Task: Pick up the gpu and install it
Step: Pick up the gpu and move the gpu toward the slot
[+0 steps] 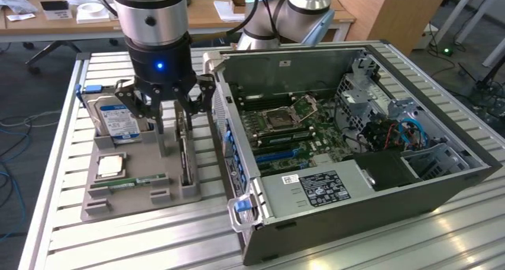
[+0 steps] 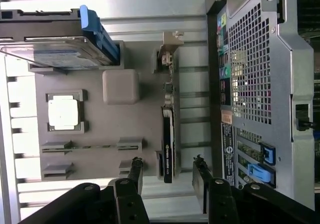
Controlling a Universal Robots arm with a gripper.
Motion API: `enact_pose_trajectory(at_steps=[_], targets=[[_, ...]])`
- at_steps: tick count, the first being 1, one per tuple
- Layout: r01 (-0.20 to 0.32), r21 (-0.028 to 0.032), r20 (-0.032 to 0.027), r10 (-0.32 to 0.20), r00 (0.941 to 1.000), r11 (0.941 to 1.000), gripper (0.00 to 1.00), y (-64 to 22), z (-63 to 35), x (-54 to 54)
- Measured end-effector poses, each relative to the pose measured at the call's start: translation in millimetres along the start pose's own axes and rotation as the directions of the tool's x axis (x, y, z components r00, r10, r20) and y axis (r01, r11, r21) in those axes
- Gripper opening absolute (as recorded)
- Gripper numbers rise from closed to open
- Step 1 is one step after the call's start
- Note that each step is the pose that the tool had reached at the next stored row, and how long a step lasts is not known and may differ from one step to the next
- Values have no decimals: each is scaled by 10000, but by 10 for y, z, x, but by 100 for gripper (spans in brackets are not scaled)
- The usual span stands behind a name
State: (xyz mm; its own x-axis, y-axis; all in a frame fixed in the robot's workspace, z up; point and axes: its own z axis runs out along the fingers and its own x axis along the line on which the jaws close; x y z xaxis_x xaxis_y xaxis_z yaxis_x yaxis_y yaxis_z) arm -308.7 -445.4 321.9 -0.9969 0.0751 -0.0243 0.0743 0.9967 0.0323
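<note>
Gripper spread wide, holding nothing, one finger on each side of the graphics card. Card stands on edge in the grey tray, on the exterior view's left of the open computer case.

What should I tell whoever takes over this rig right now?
Pincer: open, low over the grey plastic parts tray, with its fingers either side of the thin black gpu card with a pale metal bracket, not touching it.
Card: standing on edge in its tray slot, beside the open dark computer case.
Done: pincer lined up on the card.
Left: card not yet gripped, lifted or seated in the case.
</note>
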Motion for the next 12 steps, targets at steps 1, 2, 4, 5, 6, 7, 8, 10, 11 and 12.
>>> enact_pose_trajectory(at_steps=[1, 2, 4, 5, 6, 7, 8, 10, 11, 12], targets=[[-1, -3, -1, 1, 10000, 10000, 53, 0, 15, 0], [-1, -7, -1, 1, 10000, 10000, 53, 0, 32, 0], [0, -11, -1, 0, 10000, 10000, 53, -1, 66, -4], [1, -11, -2, -1, 10000, 10000, 53, -2, 82, -9], [1, -11, -2, -1, 10000, 10000, 53, -2, 98, -13], [1, -13, -1, -1, 10000, 10000, 53, -2, 115, -17], [0, -14, -1, 0, 10000, 10000, 53, -2, 132, -21], [0, -17, -1, 0, 10000, 10000, 53, -2, 165, -32], [0, -17, -2, 0, 10000, 10000, 53, -2, 180, -38], [0, -18, -1, 0, 10000, 10000, 53, -2, 197, -45]])
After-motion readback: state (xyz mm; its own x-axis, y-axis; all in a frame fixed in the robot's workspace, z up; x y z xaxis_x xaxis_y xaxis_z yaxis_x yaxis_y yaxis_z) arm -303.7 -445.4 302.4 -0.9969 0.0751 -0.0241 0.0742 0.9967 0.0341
